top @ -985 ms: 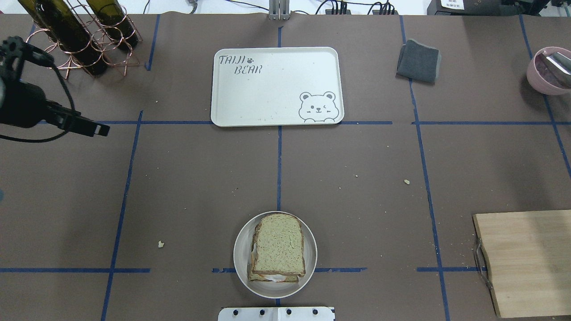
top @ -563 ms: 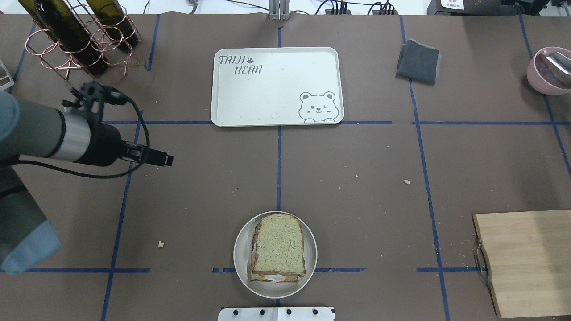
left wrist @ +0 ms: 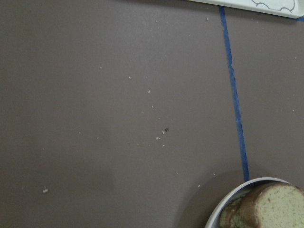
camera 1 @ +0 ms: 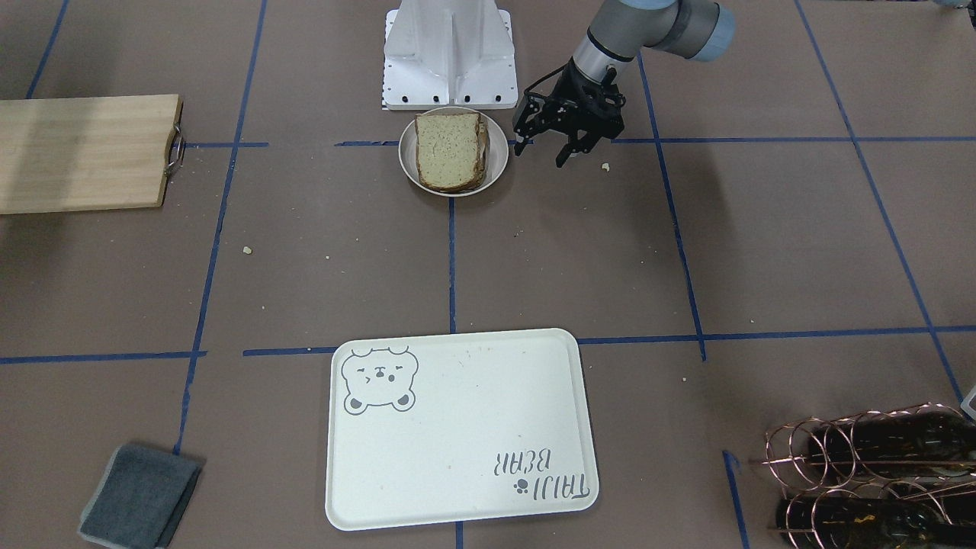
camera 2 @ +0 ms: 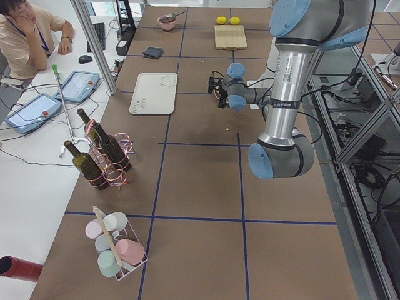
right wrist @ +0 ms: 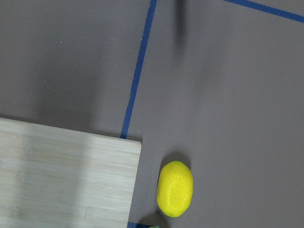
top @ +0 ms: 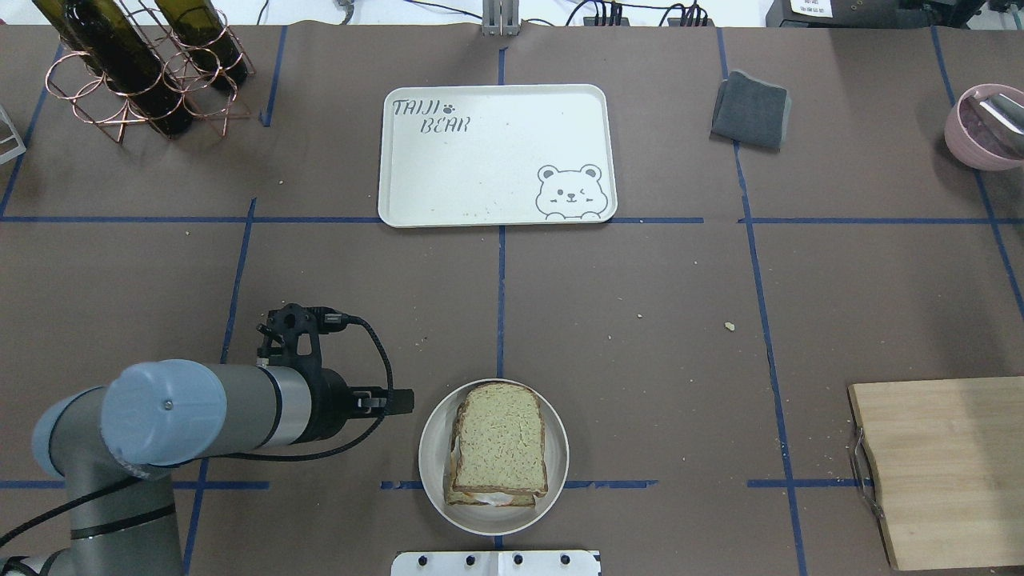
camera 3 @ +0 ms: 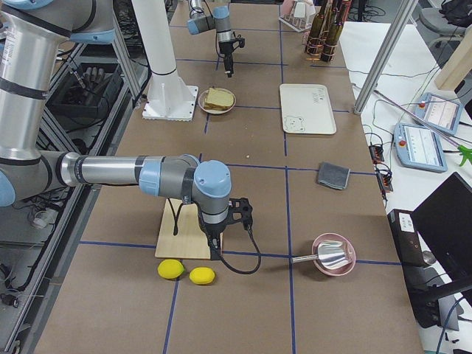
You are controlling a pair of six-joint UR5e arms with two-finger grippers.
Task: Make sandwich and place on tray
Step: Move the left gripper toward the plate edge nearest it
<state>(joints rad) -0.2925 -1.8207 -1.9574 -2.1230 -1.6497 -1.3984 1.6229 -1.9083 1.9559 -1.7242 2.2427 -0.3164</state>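
Black left pincer (camera 1: pixel 541 155), spread, beside sandwich (camera 1: pixel 450 150)

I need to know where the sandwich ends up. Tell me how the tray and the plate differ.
The tray is rectangular with rounded corners; the plate is round and far smaller. The tray is printed with a bear and lettering and carries no food; the plate is plain and holds the sandwich. The tray lies far from the robot's base, the plate close to it. Both are pale and lie flat on the table.
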